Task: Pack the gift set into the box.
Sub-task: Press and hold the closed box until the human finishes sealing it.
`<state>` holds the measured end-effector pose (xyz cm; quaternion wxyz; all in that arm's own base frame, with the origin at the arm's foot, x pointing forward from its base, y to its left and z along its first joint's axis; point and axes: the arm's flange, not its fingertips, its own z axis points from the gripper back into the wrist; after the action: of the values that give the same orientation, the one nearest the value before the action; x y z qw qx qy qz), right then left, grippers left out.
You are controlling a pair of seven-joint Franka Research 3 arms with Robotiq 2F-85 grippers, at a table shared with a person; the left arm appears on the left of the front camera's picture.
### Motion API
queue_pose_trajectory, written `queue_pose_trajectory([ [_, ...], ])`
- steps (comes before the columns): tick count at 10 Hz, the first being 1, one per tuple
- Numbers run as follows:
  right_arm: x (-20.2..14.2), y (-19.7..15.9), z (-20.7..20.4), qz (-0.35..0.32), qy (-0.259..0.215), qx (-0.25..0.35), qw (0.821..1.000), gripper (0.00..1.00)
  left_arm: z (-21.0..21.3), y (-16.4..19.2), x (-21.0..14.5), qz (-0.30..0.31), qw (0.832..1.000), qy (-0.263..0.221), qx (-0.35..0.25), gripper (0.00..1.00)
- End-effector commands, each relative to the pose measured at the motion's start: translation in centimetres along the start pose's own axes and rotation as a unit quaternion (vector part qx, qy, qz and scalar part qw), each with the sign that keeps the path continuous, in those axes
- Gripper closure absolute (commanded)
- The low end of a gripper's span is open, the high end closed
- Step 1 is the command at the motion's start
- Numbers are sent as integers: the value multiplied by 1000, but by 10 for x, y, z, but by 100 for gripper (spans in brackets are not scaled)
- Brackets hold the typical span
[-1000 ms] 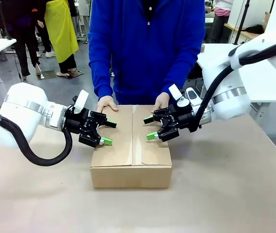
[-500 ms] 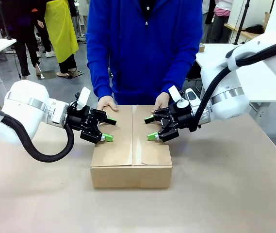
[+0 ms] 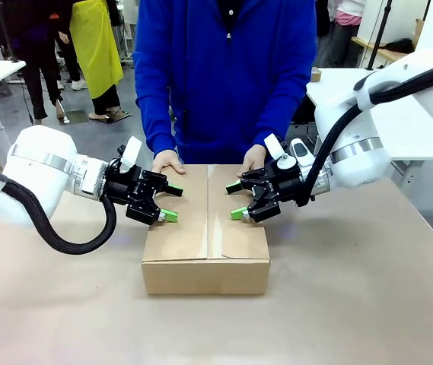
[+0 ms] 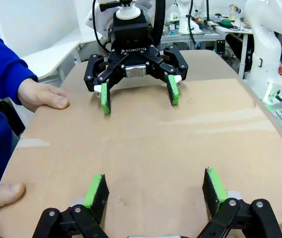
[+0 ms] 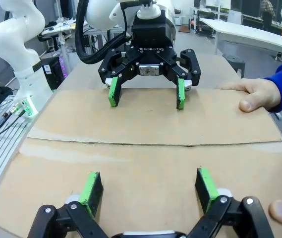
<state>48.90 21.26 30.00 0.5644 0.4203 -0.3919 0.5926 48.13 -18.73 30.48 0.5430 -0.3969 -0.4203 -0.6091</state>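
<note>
The big flat brown cardboard box [image 3: 205, 228] sits shut in the middle of the brown table [image 3: 353, 296]. A person's hand [image 3: 168, 161] and their other hand [image 3: 253, 159] rest on its far edge. My left gripper [image 3: 173, 204] and right gripper [image 3: 235, 200] are both spread wide and empty, low over the top flaps. I think the box is light and stiff but the flaps can bend, so I would press gently near the middle seam

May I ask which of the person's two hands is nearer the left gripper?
The hand at picture left on the box, just behind the left gripper; the other hand sits by the right gripper.

Left gripper [image 3: 171, 203] holding still over box [image 3: 201, 255] flap.
</note>
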Motion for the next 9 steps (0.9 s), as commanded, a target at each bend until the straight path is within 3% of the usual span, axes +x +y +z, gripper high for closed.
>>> queue_pose_trajectory([
  [1,-1,1,-2,1,1,2,1000,0,-1,-2,-3,2,1000,-3,-3,0],
  [9,-1,1,-2,1,1,2,1000,0,-1,-2,-3,2,1000,-3,-3,0],
])
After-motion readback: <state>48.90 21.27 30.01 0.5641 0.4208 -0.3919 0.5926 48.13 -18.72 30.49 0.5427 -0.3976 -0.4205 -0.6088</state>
